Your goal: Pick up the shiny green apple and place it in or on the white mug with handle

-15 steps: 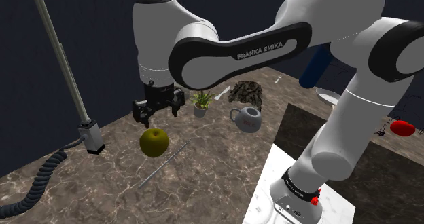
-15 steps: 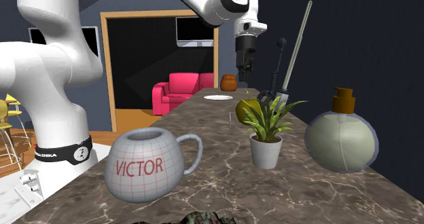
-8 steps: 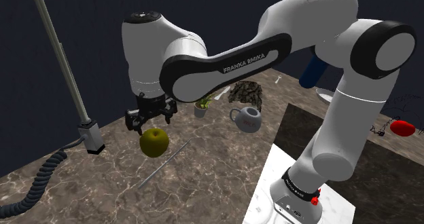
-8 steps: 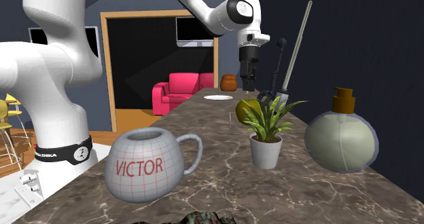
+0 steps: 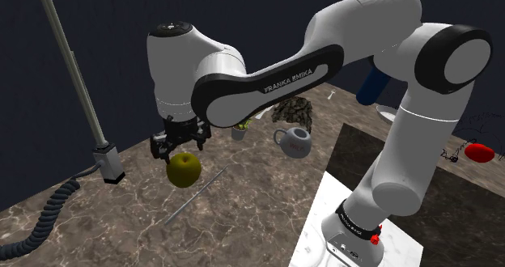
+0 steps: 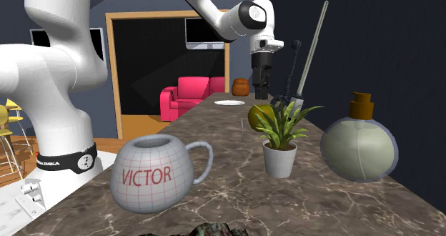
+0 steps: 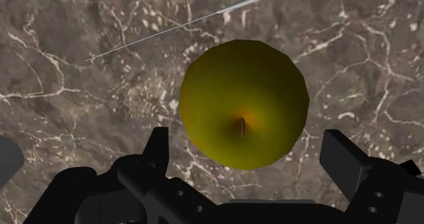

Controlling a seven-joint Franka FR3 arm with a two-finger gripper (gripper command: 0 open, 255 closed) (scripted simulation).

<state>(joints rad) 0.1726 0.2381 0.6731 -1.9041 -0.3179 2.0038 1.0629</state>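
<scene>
**Inspector:** What has changed?

**Assessor:** The gripper (image 5: pixel 180 146) has shifted across and down. It now hangs just above the apple (image 5: pixel 184 169), jaws apart and holding nothing. The apple sits unmoved on the marble counter (image 5: pixel 121 217).

**Inspector:** Meaning?

**Assessor:** Approach nearly complete, by my judgement; final descent and closing remain.

**Inspector:** Obstructions?

**Assessor:** A thin rod (image 5: pixel 194 194) lies beside the apple. A potted plant (image 6: pixel 281 131) stands between it and the mug (image 6: pixel 154 174).

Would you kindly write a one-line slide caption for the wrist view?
Black jaws stand open above the round yellow-green apple resting on the brown marbled countertop.
</scene>
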